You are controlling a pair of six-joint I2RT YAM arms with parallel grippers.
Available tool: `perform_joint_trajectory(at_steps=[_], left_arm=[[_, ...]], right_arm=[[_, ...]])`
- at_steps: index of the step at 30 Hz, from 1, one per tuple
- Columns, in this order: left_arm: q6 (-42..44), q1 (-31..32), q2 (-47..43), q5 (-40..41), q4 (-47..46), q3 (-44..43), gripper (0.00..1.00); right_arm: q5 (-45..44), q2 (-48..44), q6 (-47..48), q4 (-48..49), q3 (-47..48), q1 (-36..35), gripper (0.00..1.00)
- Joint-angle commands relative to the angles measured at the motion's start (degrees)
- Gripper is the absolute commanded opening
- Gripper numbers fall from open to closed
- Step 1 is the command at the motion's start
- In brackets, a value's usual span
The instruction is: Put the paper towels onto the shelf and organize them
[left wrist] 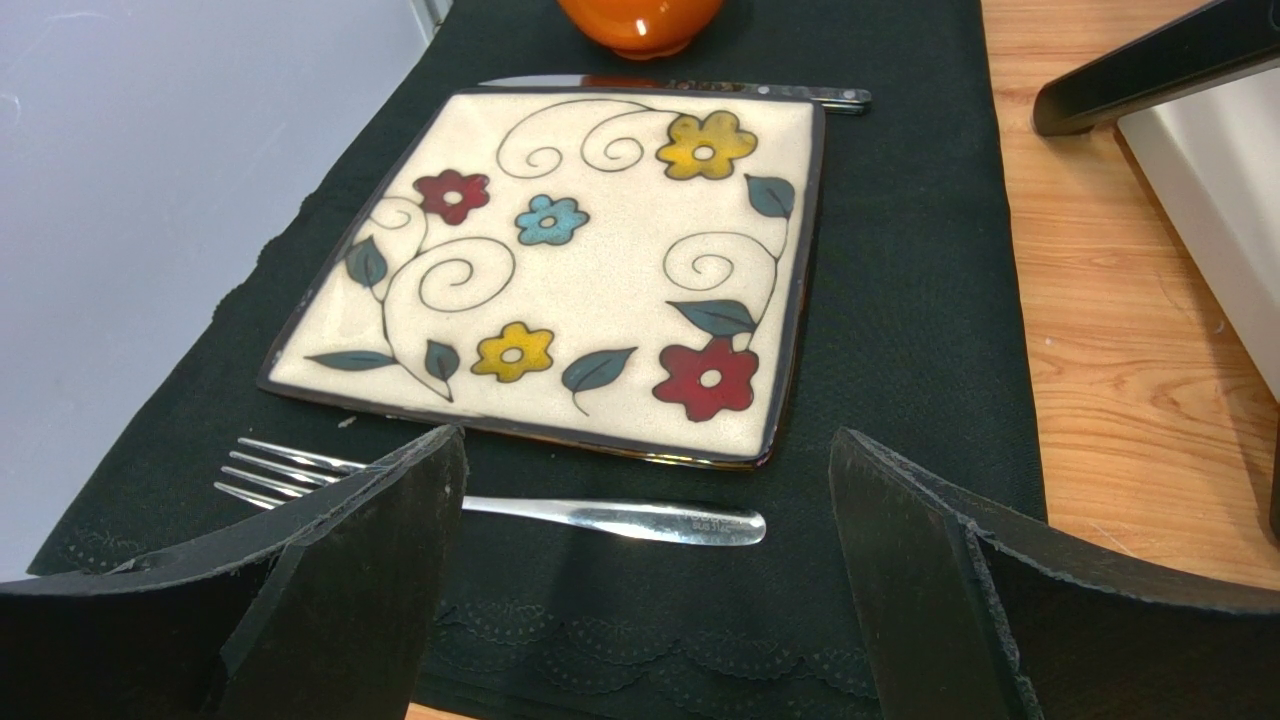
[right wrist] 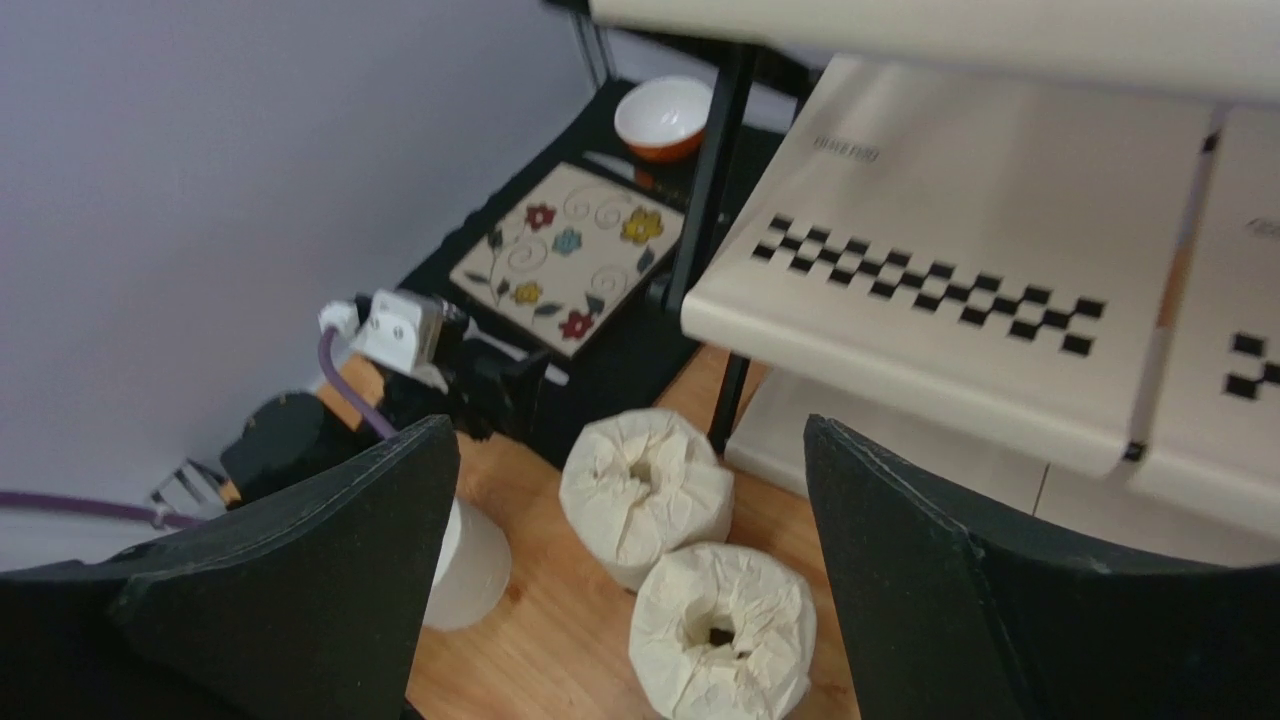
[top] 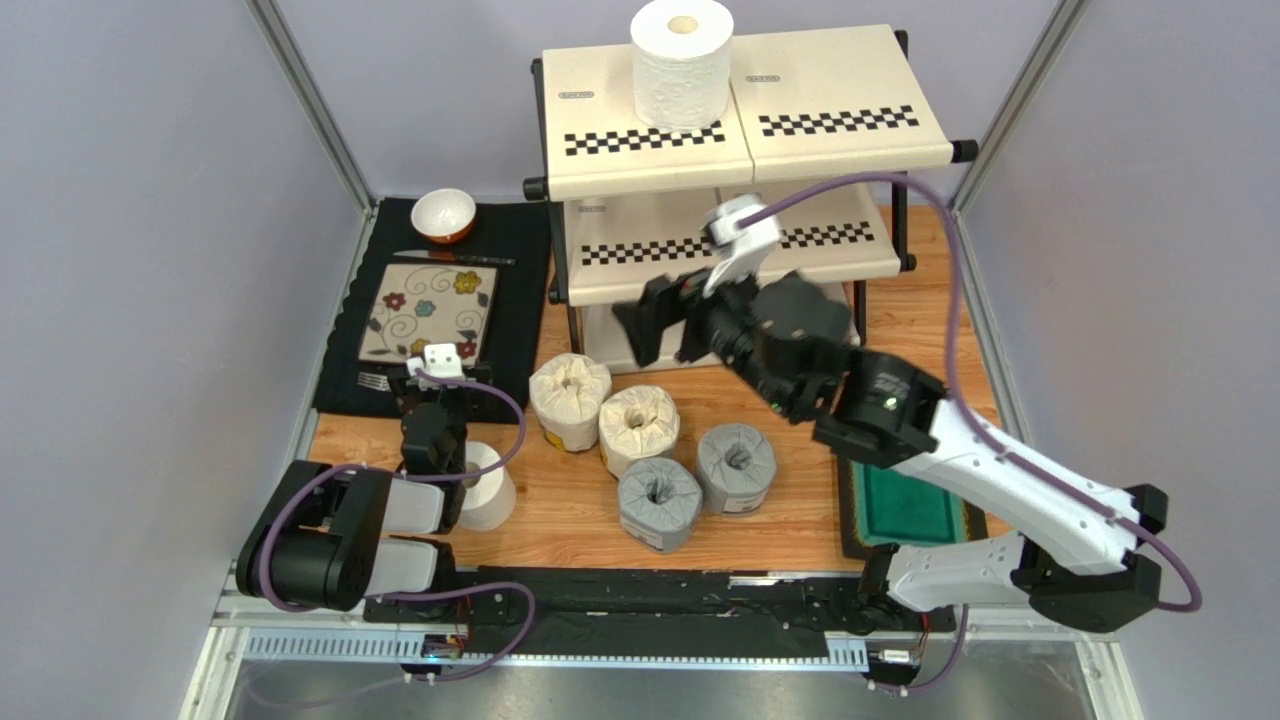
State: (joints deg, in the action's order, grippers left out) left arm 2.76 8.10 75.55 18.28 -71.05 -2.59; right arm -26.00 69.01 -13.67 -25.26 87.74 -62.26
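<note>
A white paper roll (top: pixel 681 63) stands atop the cream three-tier shelf (top: pixel 842 105). Four wrapped rolls (top: pixel 639 428) sit before it; a floral square plate (top: pixel 427 311) lies left.

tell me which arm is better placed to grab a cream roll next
Right, probably: the right gripper, open, hangs above the cream rolls near the shelf; the left gripper, also open, faces the floral plate.

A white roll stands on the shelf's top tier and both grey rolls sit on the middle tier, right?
No: the white roll is on the shelf top, but the grey rolls sit on the table, as the top external view shows.
</note>
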Motion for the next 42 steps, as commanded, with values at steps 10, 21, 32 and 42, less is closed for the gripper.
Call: perform_joint_trajectory(at_steps=[10, 21, 32, 42], left_arm=[[-0.39, -0.45, -0.58, -0.71, -1.99, 14.89, 0.99], [-0.83, -0.45, -0.67, 0.35, -1.99, 14.89, 0.99], [-1.80, -1.07, -1.37, 0.61, -3.13, 15.77, 0.99], [-1.80, -1.07, -1.37, 0.53, -2.96, 15.86, 0.99]], right_arm=[[-1.95, 14.21, -15.57, 3.72, -11.01, -11.13, 0.87], [10.96, 21.07, -23.86, 12.77, -15.41, -11.13, 0.83], [13.78, 25.99, -27.37, 15.76, -15.85, -11.13, 0.82], [13.60, 30.39, -31.59, 23.84, -18.22, -11.04, 0.80]])
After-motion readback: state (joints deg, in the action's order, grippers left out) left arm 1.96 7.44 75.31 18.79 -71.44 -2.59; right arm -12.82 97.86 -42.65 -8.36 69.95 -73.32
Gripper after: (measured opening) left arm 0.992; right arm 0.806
